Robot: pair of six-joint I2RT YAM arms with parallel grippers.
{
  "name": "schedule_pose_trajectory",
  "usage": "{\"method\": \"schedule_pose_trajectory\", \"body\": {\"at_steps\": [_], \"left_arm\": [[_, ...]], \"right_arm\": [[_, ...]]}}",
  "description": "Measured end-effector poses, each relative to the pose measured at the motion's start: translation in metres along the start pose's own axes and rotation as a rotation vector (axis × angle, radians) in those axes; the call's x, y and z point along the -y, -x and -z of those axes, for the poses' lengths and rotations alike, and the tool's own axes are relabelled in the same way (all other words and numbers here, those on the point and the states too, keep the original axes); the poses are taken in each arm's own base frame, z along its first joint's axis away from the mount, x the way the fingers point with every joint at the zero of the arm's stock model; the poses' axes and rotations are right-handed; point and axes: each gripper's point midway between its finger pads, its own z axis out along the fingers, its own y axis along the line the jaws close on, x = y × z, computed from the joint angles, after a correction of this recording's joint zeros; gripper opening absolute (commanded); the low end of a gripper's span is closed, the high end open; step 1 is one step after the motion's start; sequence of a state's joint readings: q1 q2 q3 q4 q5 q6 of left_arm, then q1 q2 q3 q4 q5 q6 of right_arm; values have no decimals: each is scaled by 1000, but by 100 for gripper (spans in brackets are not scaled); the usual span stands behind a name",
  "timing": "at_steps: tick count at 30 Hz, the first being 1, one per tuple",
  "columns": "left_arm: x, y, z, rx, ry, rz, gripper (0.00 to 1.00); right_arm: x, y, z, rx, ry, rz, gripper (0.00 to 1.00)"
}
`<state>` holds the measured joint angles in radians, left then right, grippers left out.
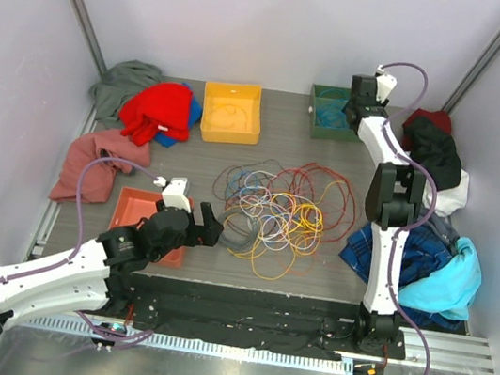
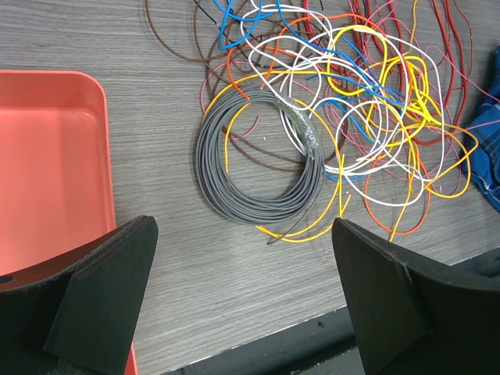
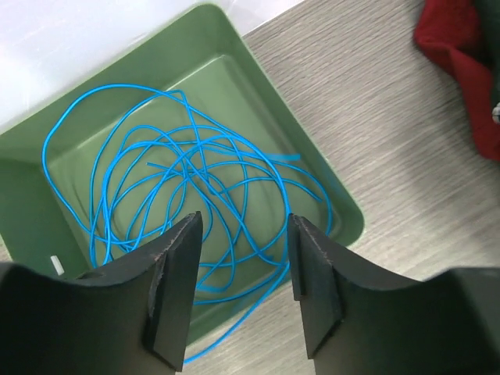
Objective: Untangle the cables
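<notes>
One bench: you are looking at a grey wood-grain bench (image 1: 283, 128) with both arms bolted at its near edge.
Cloth heaps: red, grey and pink garments (image 1: 157, 111) lie along the left side, and blue, black and turquoise ones (image 1: 428, 263) along the right.
Left arm: your left fingers (image 2: 244, 289) are spread wide over the bench with nothing between them, just left of the tangle.
Right arm: your right fingers (image 3: 244, 266) are parted and grip nothing, hanging over the far green bin.
Cables: the tangle of thin red, orange, yellow, white and blue wires (image 1: 279, 211) sits mid-bench between the arms.
Trays: a shallow orange plastic tray (image 2: 47, 156) is at near left, a yellow rectangular bin (image 1: 230, 135) at far centre, and a green square bin (image 3: 234, 86) at far right.
Grey coil: a neat ring of grey wire (image 2: 209, 164) lies at the tangle's left edge, with yellow and white strands crossing it.
Blue cable: one loose bright-blue wire (image 3: 191, 166) lies looped inside the green bin.
</notes>
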<state>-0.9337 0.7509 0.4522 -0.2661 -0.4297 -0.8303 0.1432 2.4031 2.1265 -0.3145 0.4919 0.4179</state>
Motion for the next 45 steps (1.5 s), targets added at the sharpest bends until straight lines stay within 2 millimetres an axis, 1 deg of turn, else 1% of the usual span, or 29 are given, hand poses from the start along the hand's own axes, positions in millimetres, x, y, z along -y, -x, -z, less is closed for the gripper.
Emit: {"method": "schedule_pose_trajectory", "body": {"at_steps": [2,4,7,10,12,13,14,15,16,17,18,19,20,21,22,24,27,28,31,35,37,39,42,45], "left_arm": [[0,0,0,0,-1,0,100],[1,0,0,-2,-3,1,100],[2,1,1,3,-10,5,100],[4,5,4,17,-25,14,100],[6,10,8,34,-36,23,100],[6,13,9,44,-38,27,100],[5,16,11,57,-39,31,100],[5,19,13,69,-39,36,100],[5,23,15,82,-37,40,100],[5,26,16,92,-36,43,100],[5,31,18,106,-30,45,100],[6,35,18,115,-25,46,100],[7,38,18,120,-15,45,100],[7,43,17,127,-3,45,100],[9,47,15,128,13,43,100],[12,58,10,130,42,44,100],[16,82,-9,130,100,68,100],[16,85,-14,125,111,76,100],[5,93,-35,104,165,107,100],[-13,90,-64,34,241,129,100],[-14,85,-73,-1,249,129,100],[-11,80,-77,-27,235,129,100],[-7,76,-77,-43,212,133,100],[-10,70,-75,-54,205,134,100]], "right_arm": [[0,4,5,4,-7,-1,56],[-1,11,14,8,-8,-2,58],[-5,25,37,18,9,-12,59],[-11,46,73,43,43,-42,57],[-12,51,105,49,71,-54,57],[-11,49,121,51,92,-58,57],[-11,45,135,51,110,-57,57],[-10,37,158,48,146,-50,58],[-11,28,174,41,170,-39,57],[-14,19,195,46,213,-33,58],[-18,5,220,39,265,-17,57],[-16,-3,232,33,290,-11,57],[-29,-19,256,26,360,6,56],[-34,-35,275,10,413,23,56],[-38,-48,291,-3,464,35,56],[-38,-74,312,-39,529,57,55],[-21,-108,331,-90,582,71,53],[-15,-117,337,-103,596,72,53],[3,-138,353,-128,637,69,52],[21,-154,370,-142,691,68,52],[25,-158,374,-148,707,76,52],[26,-166,377,-169,723,97,51],[28,-180,380,-202,732,139,51],[31,-196,385,-234,741,188,51]]}}
